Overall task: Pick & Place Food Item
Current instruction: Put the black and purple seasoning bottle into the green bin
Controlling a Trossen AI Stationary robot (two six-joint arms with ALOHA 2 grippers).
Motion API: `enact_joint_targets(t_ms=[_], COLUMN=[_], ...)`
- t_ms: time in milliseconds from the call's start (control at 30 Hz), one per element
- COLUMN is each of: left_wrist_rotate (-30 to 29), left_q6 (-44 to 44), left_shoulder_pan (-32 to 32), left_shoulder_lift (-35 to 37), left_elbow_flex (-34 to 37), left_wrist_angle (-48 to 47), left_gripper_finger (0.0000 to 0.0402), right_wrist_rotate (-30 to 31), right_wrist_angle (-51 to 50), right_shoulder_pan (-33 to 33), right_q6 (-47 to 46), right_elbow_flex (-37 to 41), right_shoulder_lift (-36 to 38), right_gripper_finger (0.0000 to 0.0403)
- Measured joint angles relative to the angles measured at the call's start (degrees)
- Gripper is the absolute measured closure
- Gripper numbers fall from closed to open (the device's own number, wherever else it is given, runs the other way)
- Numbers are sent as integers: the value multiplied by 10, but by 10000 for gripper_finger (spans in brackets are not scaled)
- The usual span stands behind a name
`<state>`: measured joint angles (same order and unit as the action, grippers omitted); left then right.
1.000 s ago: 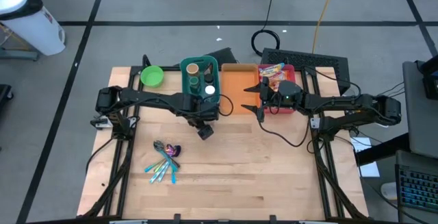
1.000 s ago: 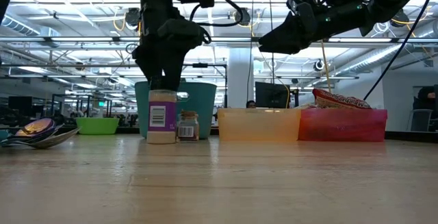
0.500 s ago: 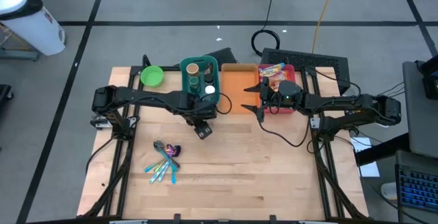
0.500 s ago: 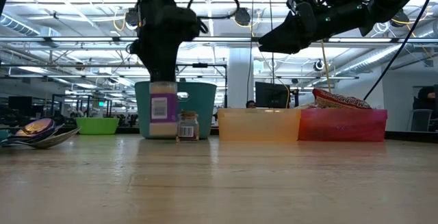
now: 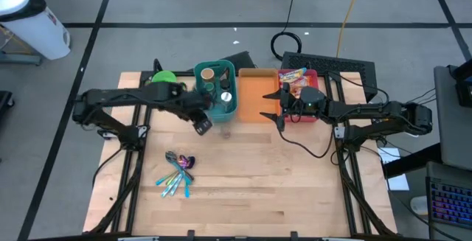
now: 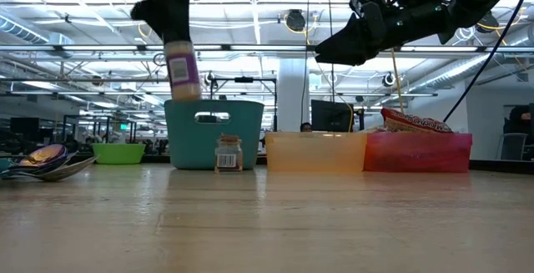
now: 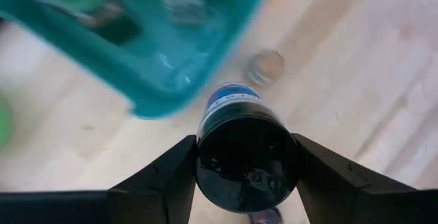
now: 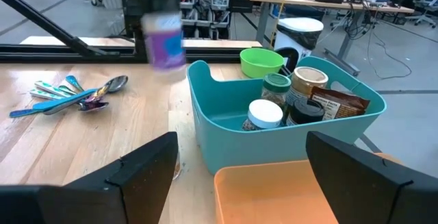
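Wooden table, bins along its far edge. We note the spice bottle clamped in the left gripper, lifted clear of the wood beside the teal basket, which already holds several jars. One small jar stands on the table just before the basket. We judge the pick done, the placing into the basket left. Right gripper waits above the orange bin, jaws wide apart, holding nothing. Spoons lie in a crossed heap.
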<state>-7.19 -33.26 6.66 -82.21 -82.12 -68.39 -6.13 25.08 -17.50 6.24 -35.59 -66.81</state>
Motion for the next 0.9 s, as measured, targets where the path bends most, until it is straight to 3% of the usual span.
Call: enact_joint_targets(t_ms=[200, 500, 900], left_wrist_rotate=[-33, -36, -8], left_q6=[56, 119, 161], left_shoulder_pan=[65, 152, 166], left_shoulder_lift=[8, -51, -170], left_elbow_flex=[-51, -54, -54], left_wrist_angle=[-16, -2, 63], left_gripper_finger=[192, 191, 189], right_wrist_rotate=[0, 0, 0], right_wrist_angle=[2, 0, -5], right_shoulder_pan=[0, 0, 0], right_q6=[0, -6, 3], right_elbow_flex=[0, 0, 0], right_shoulder_lift=[0, 0, 0], right_gripper_finger=[85, 85, 85])
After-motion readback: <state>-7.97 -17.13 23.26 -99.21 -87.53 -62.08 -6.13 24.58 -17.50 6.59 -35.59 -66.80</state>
